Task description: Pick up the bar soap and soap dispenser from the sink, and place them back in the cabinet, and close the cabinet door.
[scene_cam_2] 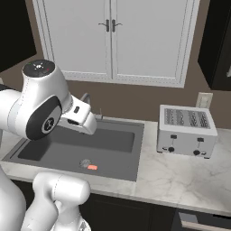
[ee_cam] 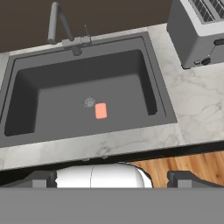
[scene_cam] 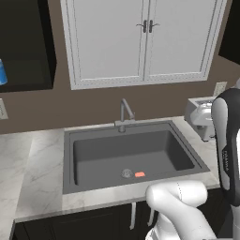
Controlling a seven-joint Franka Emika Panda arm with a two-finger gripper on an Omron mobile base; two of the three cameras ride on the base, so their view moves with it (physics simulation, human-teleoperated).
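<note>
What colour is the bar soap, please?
Orange-red; the bar soap shows best in the hand view.

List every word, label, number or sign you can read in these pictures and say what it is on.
None can be read.
Robot arm: a line of dark lettering runs along its link, too small and blurred to make out.
Toaster, sink, white doors: no text visible.

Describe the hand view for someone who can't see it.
A small orange-red bar soap lies on the floor of a dark grey sink, beside the round drain. A grey faucet stands behind, a toaster on the marble counter.
</note>
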